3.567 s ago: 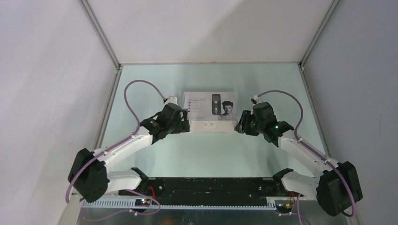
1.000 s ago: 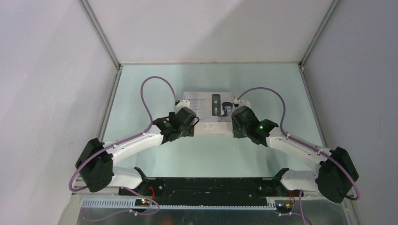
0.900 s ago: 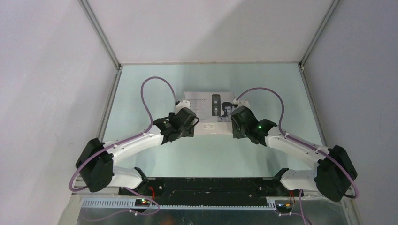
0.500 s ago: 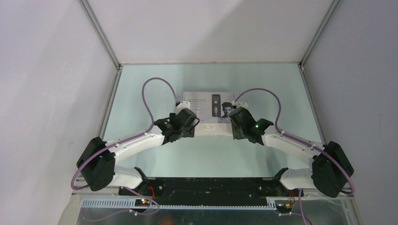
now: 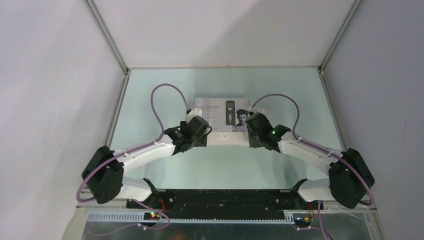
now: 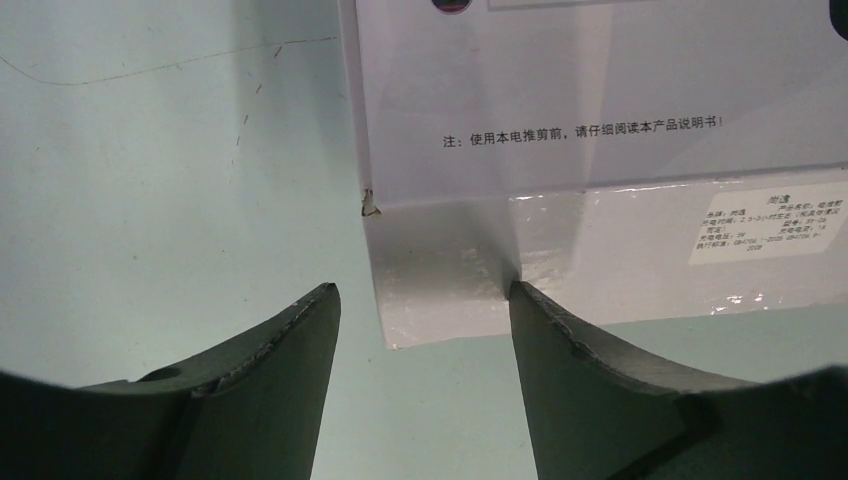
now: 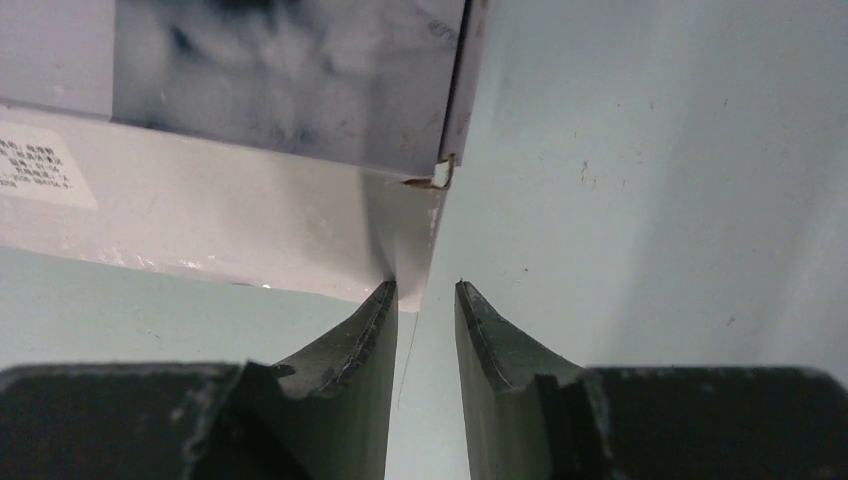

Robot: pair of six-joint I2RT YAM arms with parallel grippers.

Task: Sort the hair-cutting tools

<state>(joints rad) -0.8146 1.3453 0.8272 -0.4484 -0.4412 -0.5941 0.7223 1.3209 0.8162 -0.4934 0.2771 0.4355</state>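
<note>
Left claw (image 6: 422, 292) wide, around near left corner of white box (image 5: 220, 107). Right claw (image 7: 422, 290) narrow, at near right corner, small gap. Box shut, mid table (image 5: 220, 165). Hair tools: cannot tell where.

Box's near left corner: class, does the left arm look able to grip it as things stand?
Probably yes. The left gripper is open, with its fingers on either side of the white box at its near left corner. Nothing else lies between them.

Lab: white-walled robot enclosure (image 5: 220, 30)
</note>
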